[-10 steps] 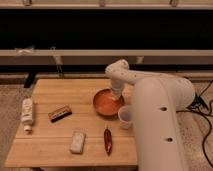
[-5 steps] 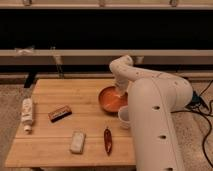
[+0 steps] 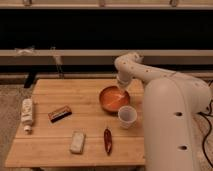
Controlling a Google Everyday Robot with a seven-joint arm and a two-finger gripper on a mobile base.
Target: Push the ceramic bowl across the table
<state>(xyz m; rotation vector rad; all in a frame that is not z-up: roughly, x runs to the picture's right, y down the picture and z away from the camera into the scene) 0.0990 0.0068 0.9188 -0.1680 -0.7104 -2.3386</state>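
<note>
The ceramic bowl (image 3: pixel 113 98), round, shallow and glossy orange-red, sits on the right half of the light wooden table (image 3: pixel 75 95). My gripper (image 3: pixel 121 86) hangs from the white arm at the bowl's far right rim, at or just inside the edge. The large white arm body fills the right side of the view and hides the table's right edge.
A small white cup (image 3: pixel 127 116) stands just in front and right of the bowl. A red chili pepper (image 3: pixel 107 140), a white packet (image 3: pixel 77 141), a brown bar (image 3: pixel 59 113) and a white bottle (image 3: pixel 27 114) lie on the table's front and left. A dark shelf wall runs behind.
The arm and gripper have shifted to the right and slightly back. The bowl has slid a little to the right with them, closer to the cup.
</note>
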